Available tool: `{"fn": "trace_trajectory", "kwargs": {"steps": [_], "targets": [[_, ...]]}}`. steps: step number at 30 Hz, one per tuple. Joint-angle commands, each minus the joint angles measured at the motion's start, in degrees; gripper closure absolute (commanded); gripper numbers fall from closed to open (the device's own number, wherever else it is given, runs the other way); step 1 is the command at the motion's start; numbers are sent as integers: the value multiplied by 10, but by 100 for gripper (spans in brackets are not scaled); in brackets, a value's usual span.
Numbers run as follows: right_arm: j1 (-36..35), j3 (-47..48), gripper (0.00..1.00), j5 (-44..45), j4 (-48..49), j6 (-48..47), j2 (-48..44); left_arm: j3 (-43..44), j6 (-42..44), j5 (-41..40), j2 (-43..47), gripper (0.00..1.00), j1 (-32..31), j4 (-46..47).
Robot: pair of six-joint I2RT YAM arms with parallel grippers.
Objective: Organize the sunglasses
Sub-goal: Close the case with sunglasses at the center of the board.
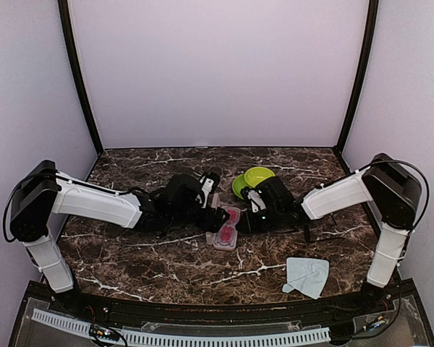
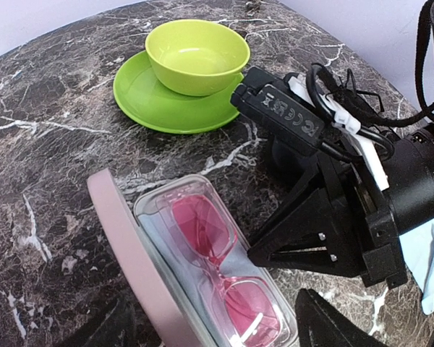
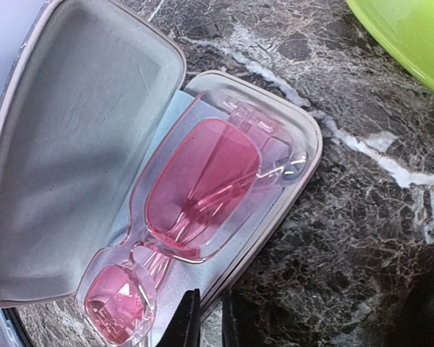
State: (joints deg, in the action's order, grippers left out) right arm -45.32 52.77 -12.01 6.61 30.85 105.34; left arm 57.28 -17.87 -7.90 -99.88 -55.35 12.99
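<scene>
Nearest my bases, a pale blue cloth [image 1: 306, 276] is lying on the marble worktop [image 1: 166, 260], over on my right side. Beyond it the pink case [image 3: 87, 144] is sitting open at the middle, with its lid [image 2: 130, 253] standing up on my left side. The red-pink sunglasses [image 3: 202, 181] are lying folded inside its tray (lenses up, on a pale lining). My right fingers [image 3: 237, 325] are pinching the tray's rim, leaving only a thin slit between them. My left fingers [image 2: 325, 322] are standing wide apart and straddling the case, gripping nothing; whether either is touching the lid I cannot tell. Farther back, a lime bowl [image 2: 197, 54] is resting on a green plate [image 2: 152, 101], well apart from the case.
</scene>
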Motion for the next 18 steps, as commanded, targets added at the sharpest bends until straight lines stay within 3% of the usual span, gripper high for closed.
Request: {"fn": "trace_trajectory", "kwargs": {"steps": [1,18], "targets": [[2,1,88,-4,31,10,10,14,9,16,-5,23,2,6],[-3,-16,92,-16,69,29,20,10,4,46,-28,30,0,32]]}}
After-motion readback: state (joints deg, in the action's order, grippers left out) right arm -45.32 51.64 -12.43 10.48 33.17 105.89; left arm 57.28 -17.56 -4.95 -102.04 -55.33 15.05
